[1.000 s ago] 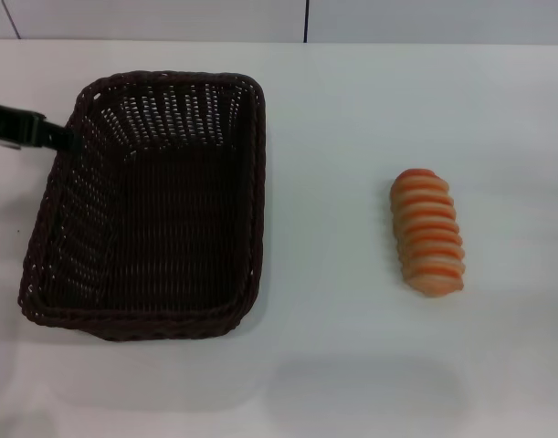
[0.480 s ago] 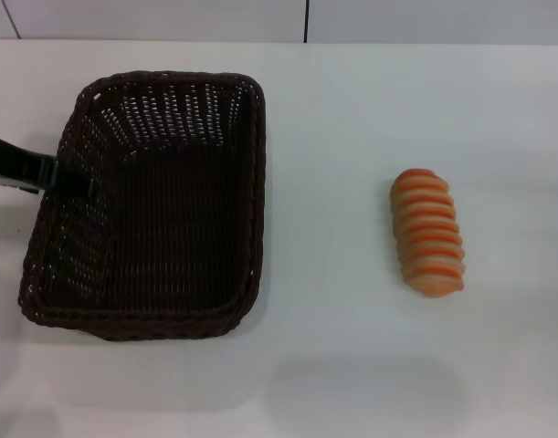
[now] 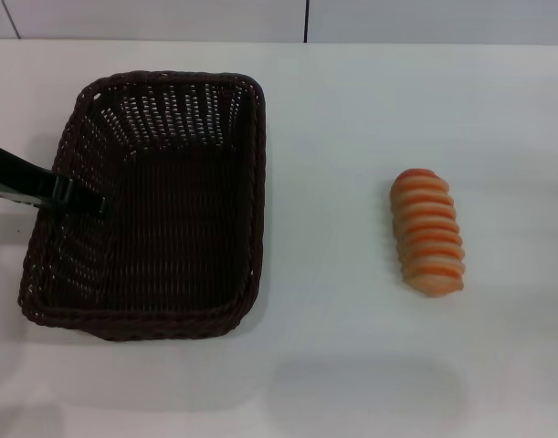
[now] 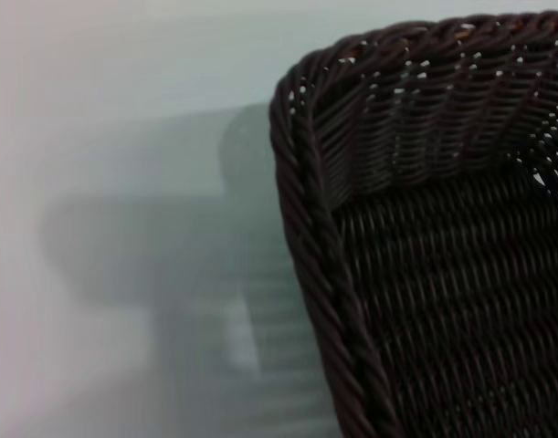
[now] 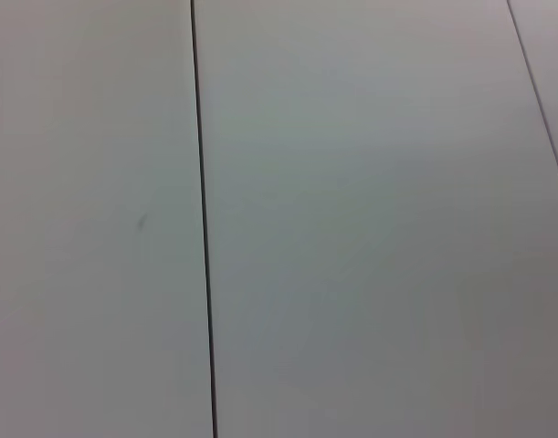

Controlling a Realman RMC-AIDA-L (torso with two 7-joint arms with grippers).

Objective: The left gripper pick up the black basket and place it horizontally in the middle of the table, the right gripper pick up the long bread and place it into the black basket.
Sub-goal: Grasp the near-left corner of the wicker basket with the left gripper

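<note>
1. The black basket sits on the white bench, its long axis running away from the robot. The long bread lies well apart from the basket, on its right-hand side, also lengthwise away from the robot.

2. Handling, as a judgement: the basket looks like stiff woven wicker, light for its bulk, with open sloping walls and a thick braided rim. The rim is the natural place to pinch, one finger inside the wall and one outside. Taken at the middle of a long side, it should hang fairly level; taken near a corner, it would likely tip and swing.

3. The bread, judged from its ridged surface, looks light and easy to dent, so a gentle hold across its middle would suit it.

4. The left tool reaches in from the basket's left side, a dark bar lying across the left rim with its tip over the inner slope of that wall. Whether its fingers are apart or clamped on the rim cannot be told. The left wrist view shows only a rim corner at close range.

5. The right tool shows in no view; its wrist camera faces a plain panelled surface.
</note>
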